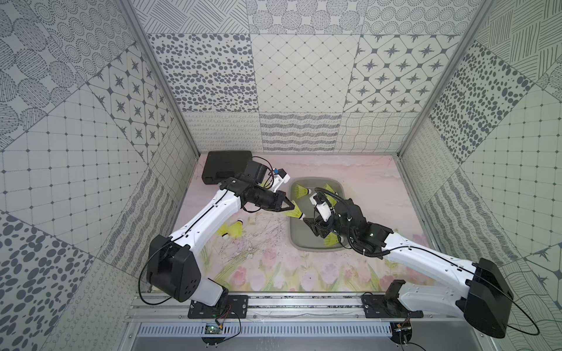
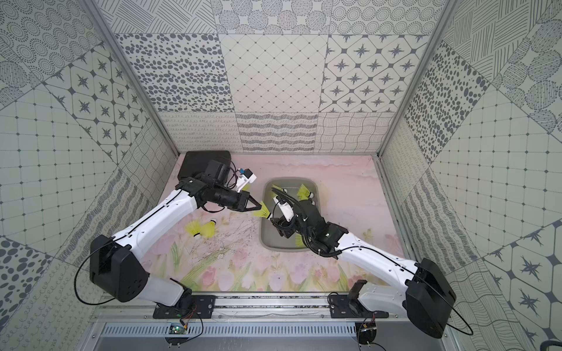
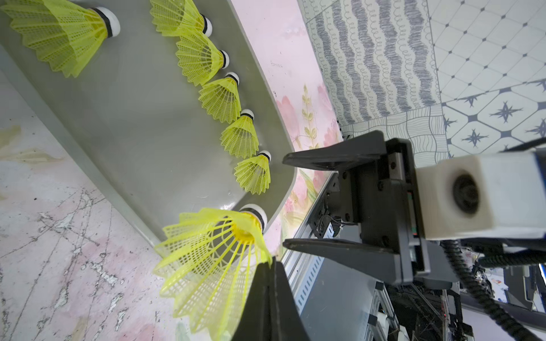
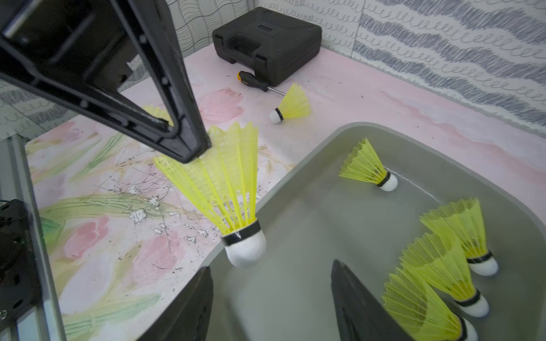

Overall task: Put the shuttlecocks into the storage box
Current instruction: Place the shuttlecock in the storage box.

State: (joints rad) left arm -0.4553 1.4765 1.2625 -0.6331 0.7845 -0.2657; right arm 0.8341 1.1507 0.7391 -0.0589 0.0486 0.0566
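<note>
My left gripper (image 1: 293, 207) (image 3: 271, 261) is shut on the skirt rim of a neon yellow shuttlecock (image 1: 295, 213) (image 4: 230, 183). The shuttlecock hangs cork down over the left rim of the grey storage box (image 1: 292, 240) (image 4: 310, 212). My right gripper (image 1: 309, 225) (image 4: 271, 265) stands open above the box floor, nothing between its fingers. Several shuttlecocks (image 3: 240, 137) lie in a row along the box's right wall, one more (image 1: 301, 191) at its back. Two shuttlecocks (image 1: 235, 231) (image 2: 193, 228) lie on the mat beside my left arm, another (image 4: 291, 106) near the screwdriver.
A black hard case (image 1: 225, 167) (image 4: 266, 44) stands in the back left corner. An orange-and-black-handled screwdriver (image 4: 254, 81) lies in front of it. Patterned walls close in the mat on three sides; a metal rail (image 1: 273, 307) runs along the front.
</note>
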